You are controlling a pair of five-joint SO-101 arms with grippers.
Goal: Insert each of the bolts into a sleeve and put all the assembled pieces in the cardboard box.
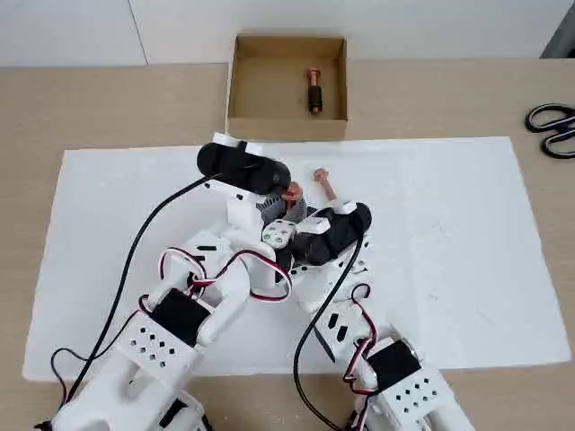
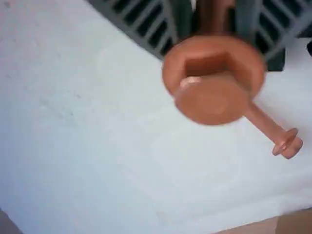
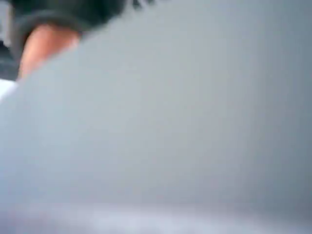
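Left wrist view showed the left gripper (image 2: 213, 19) clamped on a copper-coloured bolt (image 2: 213, 80). How the right gripper (image 1: 284, 230) stood, I couldn't tell.

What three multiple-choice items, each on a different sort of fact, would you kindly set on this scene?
1. How many pieces lie in the cardboard box? A none; B one; C three.
2. Where are the scissors? A in the box; B on the bare table, off the white sheet; C on the sheet.
3. How is the loose bolt on the sheet? A lying flat; B standing upright; C inside a sleeve.
Answers: 1 B, a single piece shows inside; 2 B, wood lies under them; 3 A, its shaft lies along the sheet.
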